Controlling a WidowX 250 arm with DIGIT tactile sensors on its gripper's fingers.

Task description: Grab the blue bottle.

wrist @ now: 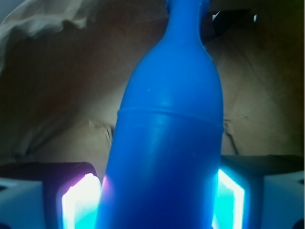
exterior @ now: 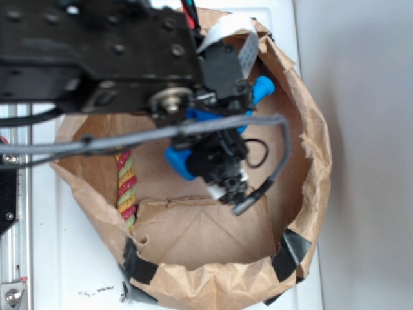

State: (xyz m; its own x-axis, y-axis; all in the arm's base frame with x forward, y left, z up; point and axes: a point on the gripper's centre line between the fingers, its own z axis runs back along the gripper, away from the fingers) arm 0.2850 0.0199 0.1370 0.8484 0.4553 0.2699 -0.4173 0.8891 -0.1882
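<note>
Two pads: the gripper (wrist: 159,200) is closing its two fingers on the blue bottle (wrist: 167,143), one glowing pad (wrist: 78,202) on each side of the body; both pads are lying flush against the plastic in the wrist view.
Claw, outside view: the black gripper (exterior: 216,139) is sitting over the bottle (exterior: 179,161) inside the bag, hiding the bottle's middle.
Bottle shape: cylindrical body, a faint moulded ring around it, then a rounded shoulder tapering into a narrower neck.
Bottle surface: matte bright-blue plastic, smooth, lightly speckled.
Bottle position: lying tilted across the bag's upper right part, cap end (exterior: 262,87) pointing up-right towards the paper wall, base end showing at lower left of the claw. Whether it is resting on the bag floor or lifted I cannot tell.
Cable: a grey cable (exterior: 193,129) is running across the claw and bending down at the right.
Striped stick (exterior: 126,184): twisted rope-like rod, red, yellow and green bands, lying near the bag's left wall, apart from the bottle.
Paper bag (exterior: 310,161): brown, crumpled, rolled-down rim, creased flat floor, black tape patches (exterior: 292,253) on the near rim.
Base: white surface (exterior: 77,271) under the bag.
</note>
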